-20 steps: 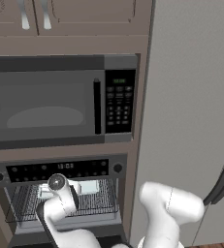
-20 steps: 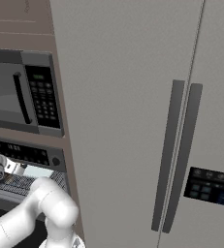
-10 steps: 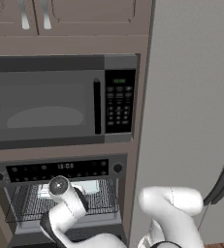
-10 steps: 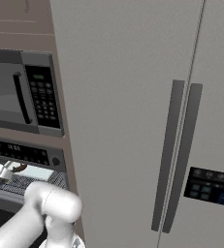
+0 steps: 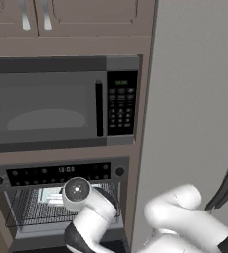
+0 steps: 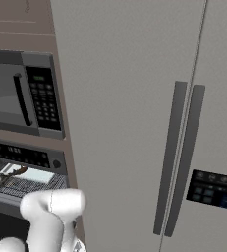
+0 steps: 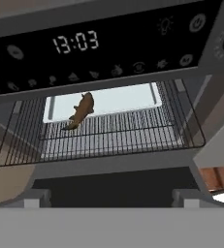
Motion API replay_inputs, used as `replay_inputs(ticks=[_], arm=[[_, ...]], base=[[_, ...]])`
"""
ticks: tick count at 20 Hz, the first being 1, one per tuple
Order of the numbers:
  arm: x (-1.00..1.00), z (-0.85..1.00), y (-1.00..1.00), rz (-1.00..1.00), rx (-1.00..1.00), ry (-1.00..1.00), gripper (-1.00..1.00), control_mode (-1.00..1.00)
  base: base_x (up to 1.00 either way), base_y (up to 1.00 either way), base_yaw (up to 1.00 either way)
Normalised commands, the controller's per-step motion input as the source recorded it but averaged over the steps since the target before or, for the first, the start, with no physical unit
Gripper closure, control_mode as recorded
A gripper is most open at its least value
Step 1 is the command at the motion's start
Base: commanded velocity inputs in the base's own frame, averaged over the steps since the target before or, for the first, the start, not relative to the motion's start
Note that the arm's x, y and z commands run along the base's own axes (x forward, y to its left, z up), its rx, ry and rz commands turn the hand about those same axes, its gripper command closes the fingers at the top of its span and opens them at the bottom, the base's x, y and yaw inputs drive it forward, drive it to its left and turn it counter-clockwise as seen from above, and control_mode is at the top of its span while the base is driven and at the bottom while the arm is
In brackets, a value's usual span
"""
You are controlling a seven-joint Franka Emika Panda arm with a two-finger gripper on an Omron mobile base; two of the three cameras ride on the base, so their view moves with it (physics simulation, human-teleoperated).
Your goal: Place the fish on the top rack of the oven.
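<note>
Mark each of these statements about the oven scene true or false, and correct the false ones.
1. The fish lies on the top rack. True.
2. The oven display reads 13:03. True.
3. The claw is shut on the fish. False: the fish lies free on the rack, with nothing gripping it.
4. The microwave sits below the oven. False: it sits above it.
5. The oven door is closed. False: the cavity is open to view.

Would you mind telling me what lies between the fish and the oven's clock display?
In the hand view a sliver of the white tray and the lower edge of the oven's control panel separate the fish from the display.
</note>
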Motion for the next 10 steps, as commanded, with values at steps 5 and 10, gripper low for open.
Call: replay_inputs(ticks=[5, 10], arm=[[-0.94, 0.61, -0.19, 0.0, 0.05, 0.0, -1.0, -1.0], [-0.96, 0.3, 0.0, 0.0, 0.0, 0.0, -1.0, -1.0]], base=[[0.0, 0.0, 0.0], [0.0, 0.0, 0.0]])
